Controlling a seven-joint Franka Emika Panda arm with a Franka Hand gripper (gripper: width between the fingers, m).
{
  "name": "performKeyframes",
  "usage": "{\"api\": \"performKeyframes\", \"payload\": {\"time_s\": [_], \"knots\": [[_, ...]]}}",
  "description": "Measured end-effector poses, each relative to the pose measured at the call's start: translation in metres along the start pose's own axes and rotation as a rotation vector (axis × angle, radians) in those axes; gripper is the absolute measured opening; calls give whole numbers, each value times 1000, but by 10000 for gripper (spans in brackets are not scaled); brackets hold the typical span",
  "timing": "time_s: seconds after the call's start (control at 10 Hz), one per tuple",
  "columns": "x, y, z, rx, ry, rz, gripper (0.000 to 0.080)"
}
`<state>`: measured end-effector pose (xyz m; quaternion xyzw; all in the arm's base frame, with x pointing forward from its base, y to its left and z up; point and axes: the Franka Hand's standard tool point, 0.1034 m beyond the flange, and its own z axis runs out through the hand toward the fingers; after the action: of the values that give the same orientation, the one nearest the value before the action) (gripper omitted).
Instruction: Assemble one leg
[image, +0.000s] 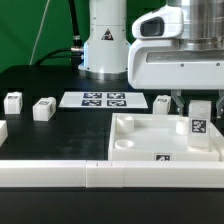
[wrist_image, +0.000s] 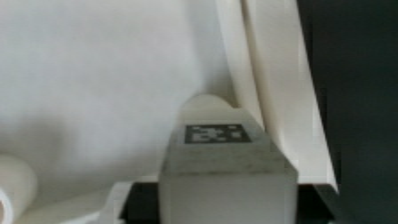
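My gripper (image: 198, 104) is at the exterior view's right and is shut on a leg (image: 200, 124), a small white post with a black-and-white tag on its side. It holds the leg upright, with its lower end at the near right corner of the large flat white square piece (image: 140, 140) with the raised rim. In the wrist view the leg (wrist_image: 217, 160) sits between the dark fingers (wrist_image: 146, 200), and its tip points at the square piece's floor (wrist_image: 89, 90) next to the rim (wrist_image: 267, 60). Whether the leg touches the piece is not clear.
Other legs stand on the black table: two at the exterior view's left (image: 13, 102) (image: 43, 109) and one behind the square piece (image: 162, 103). The marker board (image: 103, 99) lies in front of the robot base (image: 105, 45). A white rail (image: 60, 172) runs along the front.
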<state>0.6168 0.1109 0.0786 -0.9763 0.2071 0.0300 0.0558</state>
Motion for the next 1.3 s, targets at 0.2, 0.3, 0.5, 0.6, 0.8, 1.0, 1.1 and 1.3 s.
{"api": "performKeyframes", "payload": {"time_s": [0.2, 0.3, 0.5, 0.6, 0.8, 1.0, 1.1, 1.3], "knots": [[0, -2, 0, 6, 6, 238, 290], [0, -3, 1, 15, 4, 396, 290], [1, -3, 1, 26, 6, 612, 291], [1, -4, 1, 27, 5, 725, 291], [2, -3, 1, 31, 1, 853, 291], [1, -5, 1, 38, -9, 950, 291], [1, -5, 1, 38, -9, 949, 296], [0, -5, 1, 39, -9, 931, 498]]}}
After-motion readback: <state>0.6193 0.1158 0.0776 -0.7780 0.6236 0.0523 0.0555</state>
